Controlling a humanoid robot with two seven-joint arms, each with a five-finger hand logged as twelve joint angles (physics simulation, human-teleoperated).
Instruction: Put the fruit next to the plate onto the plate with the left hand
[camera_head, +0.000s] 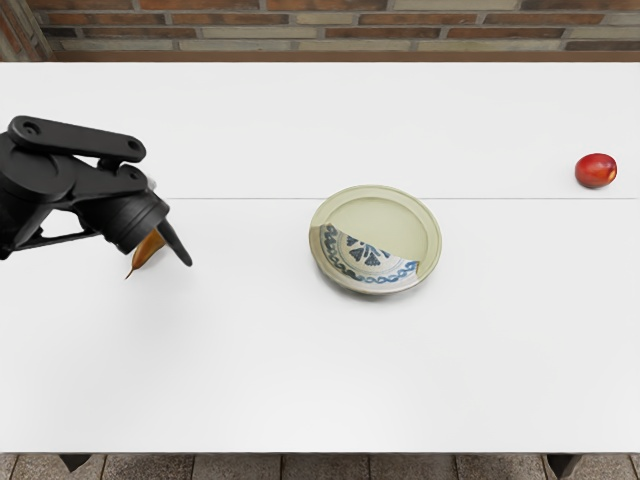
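Fingers of the left hand (112, 205) seemingly clamp an orange fruit (148, 249), left of the plate (388, 213).

The worktop (300, 380) is white, the plate (430, 235) pale green with blue patterning, the round fruit (596, 170) red, the left hand (115, 205) black, the pointed item (148, 249) orange-brown.
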